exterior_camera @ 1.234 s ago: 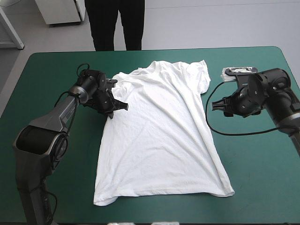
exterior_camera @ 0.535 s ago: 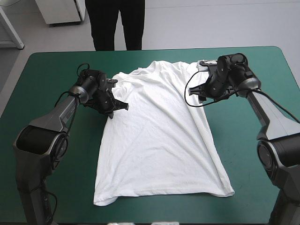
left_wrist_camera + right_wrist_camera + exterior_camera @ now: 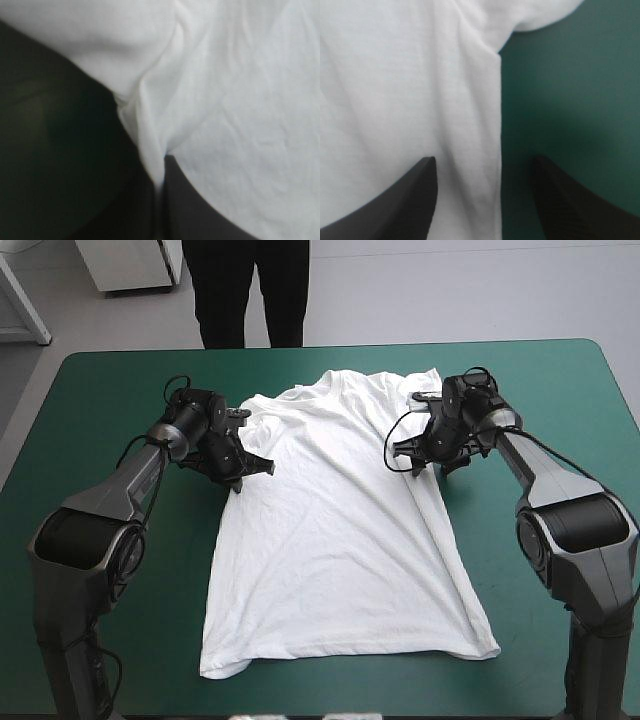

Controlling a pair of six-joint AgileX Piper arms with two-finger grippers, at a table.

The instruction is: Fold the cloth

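Note:
The white T-shirt (image 3: 340,530) lies spread flat in the middle of the table, collar toward the far edge and hem toward the near edge. My left gripper (image 3: 262,467) is at the shirt's left armpit. In the left wrist view its black fingers meet in one arch (image 3: 160,182) with a ridge of white cloth (image 3: 240,100) pinched between them. My right gripper (image 3: 402,455) hovers over the right armpit. In the right wrist view it stands open (image 3: 484,165), the shirt's side edge (image 3: 395,90) running between the fingers.
The teal-green cover (image 3: 100,390) shows on both sides of the shirt and along the near edge. In the right wrist view the cover (image 3: 570,100) fills the space beside the shirt's edge.
The right arm has swung in from the table's right side to the shirt's right armpit. The left arm and the shirt have stayed put.

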